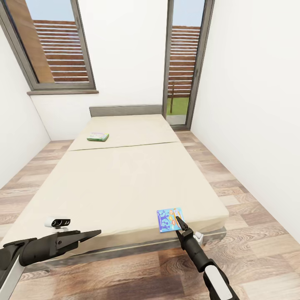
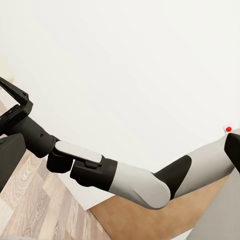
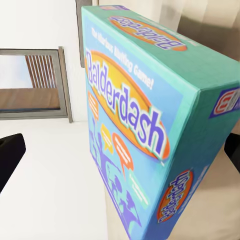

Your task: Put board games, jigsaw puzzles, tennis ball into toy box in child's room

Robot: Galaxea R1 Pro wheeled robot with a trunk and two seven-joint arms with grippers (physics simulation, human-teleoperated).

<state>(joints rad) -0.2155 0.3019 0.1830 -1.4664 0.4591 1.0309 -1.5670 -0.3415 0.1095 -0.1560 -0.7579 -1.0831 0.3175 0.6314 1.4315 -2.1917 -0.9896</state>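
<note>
The blue board game [image 1: 170, 219], with "Balderdash" printed across its cover [image 3: 135, 125], sits at the near right corner of the bed [image 1: 121, 183], close to the mattress edge. The right gripper [image 1: 180, 223] reaches up to it from below in the head view, its dark fingers laid against the box's right side; from that view the box looks lifted or tilted rather than lying flat, though I cannot tell for certain. In the right wrist view the box looms very close between the two dark finger tips at either edge of the picture, one of them [image 3: 10, 160] well apart from the other, so the jaws stand spread wide with the box between them; whether they actually press on it I cannot tell. A second board game [image 1: 98, 136], green-edged with a pale cover, lies flat far up the bed on its left half, near the grey headboard [image 1: 125, 110], well apart from both arms. The left gripper [image 1: 89, 234] hangs over the near left edge of the bed, pointing right, its fingers spread wide apart and holding nothing. In the left wrist view the right arm [image 2: 135, 182] stretches across a white wall above the wood-plank floor [image 2: 35, 210].
</note>
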